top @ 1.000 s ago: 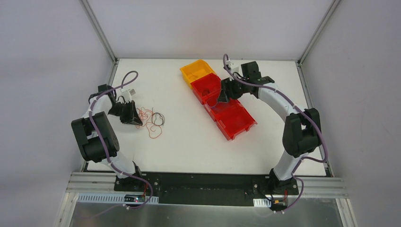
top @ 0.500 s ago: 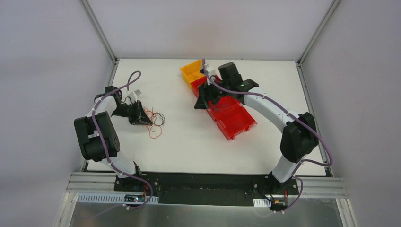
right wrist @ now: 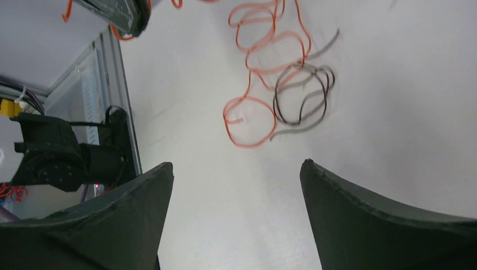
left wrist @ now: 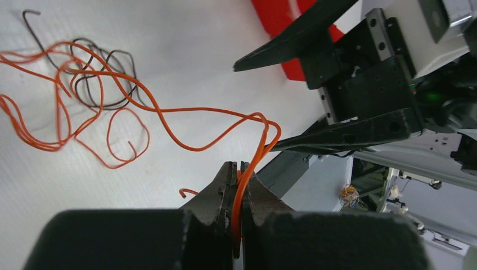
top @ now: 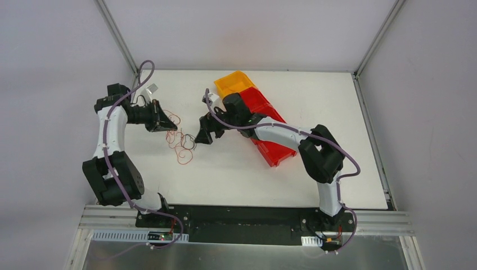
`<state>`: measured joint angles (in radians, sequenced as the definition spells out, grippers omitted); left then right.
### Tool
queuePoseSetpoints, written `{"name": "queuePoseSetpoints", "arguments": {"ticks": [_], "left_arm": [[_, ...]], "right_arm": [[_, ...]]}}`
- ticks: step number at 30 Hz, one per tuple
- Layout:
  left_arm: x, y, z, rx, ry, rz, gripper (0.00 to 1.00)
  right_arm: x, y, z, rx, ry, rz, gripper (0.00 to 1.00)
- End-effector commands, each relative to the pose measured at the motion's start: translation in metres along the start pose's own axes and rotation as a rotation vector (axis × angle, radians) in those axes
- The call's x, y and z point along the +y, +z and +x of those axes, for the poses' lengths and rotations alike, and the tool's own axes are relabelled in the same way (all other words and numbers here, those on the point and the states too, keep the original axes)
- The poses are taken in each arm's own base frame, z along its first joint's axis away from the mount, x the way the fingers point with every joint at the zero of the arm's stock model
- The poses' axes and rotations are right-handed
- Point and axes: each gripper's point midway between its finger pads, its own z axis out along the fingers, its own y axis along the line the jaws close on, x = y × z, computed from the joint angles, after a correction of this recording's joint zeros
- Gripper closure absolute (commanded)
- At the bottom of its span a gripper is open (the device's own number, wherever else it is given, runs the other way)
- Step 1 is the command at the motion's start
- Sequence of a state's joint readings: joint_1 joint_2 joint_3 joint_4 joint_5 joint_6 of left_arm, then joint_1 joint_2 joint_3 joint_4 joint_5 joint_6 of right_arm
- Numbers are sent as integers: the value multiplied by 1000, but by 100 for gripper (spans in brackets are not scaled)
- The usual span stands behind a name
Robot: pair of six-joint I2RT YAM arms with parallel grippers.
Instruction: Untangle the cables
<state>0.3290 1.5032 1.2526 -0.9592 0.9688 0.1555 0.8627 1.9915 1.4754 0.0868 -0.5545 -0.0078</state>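
Observation:
The cables (top: pixel 180 143) are a loose tangle of thin orange strands with one black loop (top: pixel 188 140) on the white table, left of centre. My left gripper (top: pixel 169 126) is shut on an orange strand (left wrist: pixel 214 112), which rises from the tangle to its jaws (left wrist: pixel 241 166). The black loop (left wrist: pixel 107 84) lies flat among the orange curls. My right gripper (top: pixel 199 138) is open and empty just right of the tangle. In the right wrist view it (right wrist: pixel 236 169) faces the black loop (right wrist: pixel 274 104) and the orange curls (right wrist: pixel 281 62). Its fingers (left wrist: pixel 349 132) show in the left wrist view.
A yellow bin (top: pixel 233 83) and a row of red bins (top: pixel 278 149) run diagonally behind the right arm. The table's left rail (top: pixel 134 84) is close behind the left arm. A red bin (left wrist: pixel 275 17) shows beyond the right gripper.
My right arm swung left from over the red bins to beside the tangle. My left gripper moved back and up with the orange strand, stretching the tangle.

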Motion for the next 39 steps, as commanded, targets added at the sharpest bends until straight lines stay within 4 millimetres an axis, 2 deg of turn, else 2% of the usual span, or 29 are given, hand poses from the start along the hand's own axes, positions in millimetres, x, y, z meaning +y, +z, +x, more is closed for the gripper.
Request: {"name": "queuePoseSetpoints", "arguments": {"ticks": [1, 4, 7, 10, 12, 15, 17, 20, 24, 31, 34, 39], "left_arm": [[-62, -29, -8, -58, 51, 148, 100], [-70, -38, -15, -89, 96, 123, 100], [-67, -40, -15, -93, 120, 84, 100], [-64, -39, -15, -87, 111, 77, 100], [-59, -38, -16, -81, 102, 58, 100], [-29, -37, -15, -63, 93, -96, 100], [0, -41, -12, -51, 83, -241, 100], [26, -45, -9, -54, 59, -347, 100], [44, -43, -5, -39, 37, -402, 100], [70, -39, -5, -16, -14, -447, 100], [71, -40, -11, -33, -28, -438, 100], [74, -44, -17, -53, -19, -444, 100]], "right_arm": [[45, -3, -84, -285, -177, -85, 14], [36, 14, -80, -273, -220, -46, 15], [9, 34, -71, -260, -207, 37, 23], [-21, 49, -51, -241, -228, 106, 26], [-28, 55, -39, -220, -236, 108, 27], [-30, 58, -27, -210, -234, 95, 27], [-29, 59, -20, -185, -223, 81, 27], [-34, 67, -17, -162, -203, 95, 27], [-47, 81, -14, -145, -191, 176, 27], [-71, 107, -1, 5, -239, 404, 25], [-83, 99, 8, 94, -206, 513, 25], [-86, 85, 30, 176, -225, 546, 30]]}}
